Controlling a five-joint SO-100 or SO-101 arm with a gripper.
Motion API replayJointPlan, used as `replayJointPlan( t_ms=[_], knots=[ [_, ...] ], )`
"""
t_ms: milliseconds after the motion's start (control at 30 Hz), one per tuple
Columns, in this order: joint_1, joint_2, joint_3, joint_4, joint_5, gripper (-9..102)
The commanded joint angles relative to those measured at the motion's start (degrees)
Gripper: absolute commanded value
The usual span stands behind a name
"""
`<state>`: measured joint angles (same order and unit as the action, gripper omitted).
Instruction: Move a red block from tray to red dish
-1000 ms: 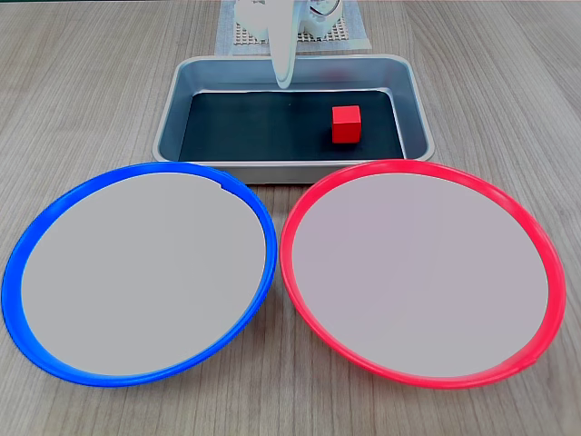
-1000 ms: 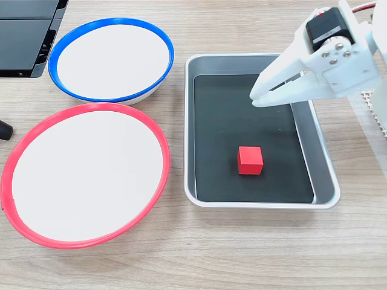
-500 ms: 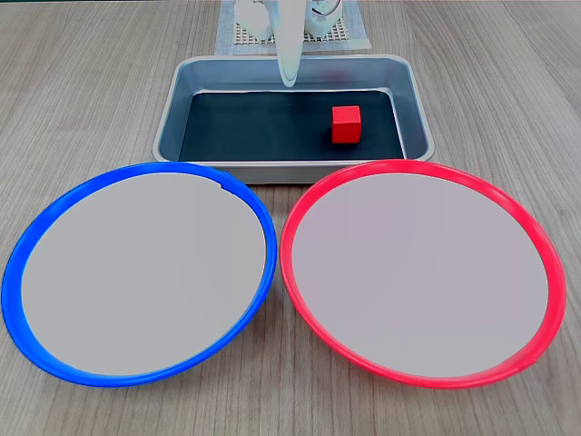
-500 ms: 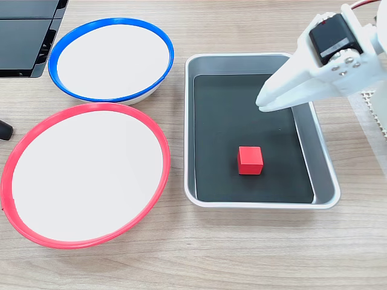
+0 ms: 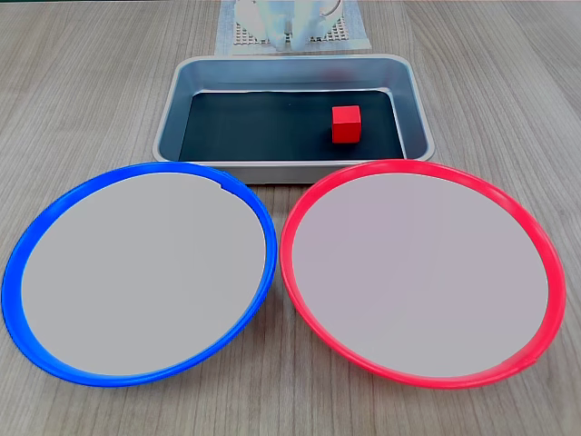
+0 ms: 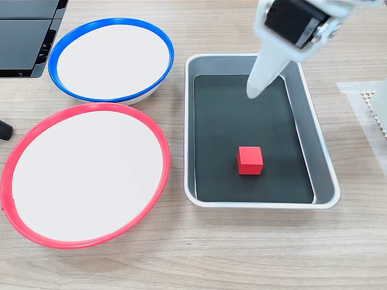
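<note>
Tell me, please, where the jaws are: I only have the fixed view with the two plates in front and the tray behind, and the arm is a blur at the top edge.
Observer: In a fixed view the gripper hangs over the tray. Its tip points down at the black bottom, apart from the red block.
Operator: Are the jaws open?
Observer: I cannot tell; from this angle they overlap into one white taper.
Operator: Is anything near the plates that I am missing?
Observer: A black panel lies beside the blue-rimmed plate, on the side away from the red dish.
</note>
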<state>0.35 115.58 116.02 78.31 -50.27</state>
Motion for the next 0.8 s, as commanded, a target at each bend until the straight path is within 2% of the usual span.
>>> replayJointPlan(
  t_ms=[0,200,267,500,767],
  knots=[
    [-1.3,-7.0,-5.8,0.6,-0.6,16],
    [-5.7,-9.0,-2.2,-1.9,1.9,27],
    [-7.0,-9.1,-0.8,-2.5,1.3,26],
    [-10.7,-12.9,0.4,-5.2,-7.7,25],
    [-10.5,-18.4,-1.1,-7.6,-17.8,23]
  ],
)
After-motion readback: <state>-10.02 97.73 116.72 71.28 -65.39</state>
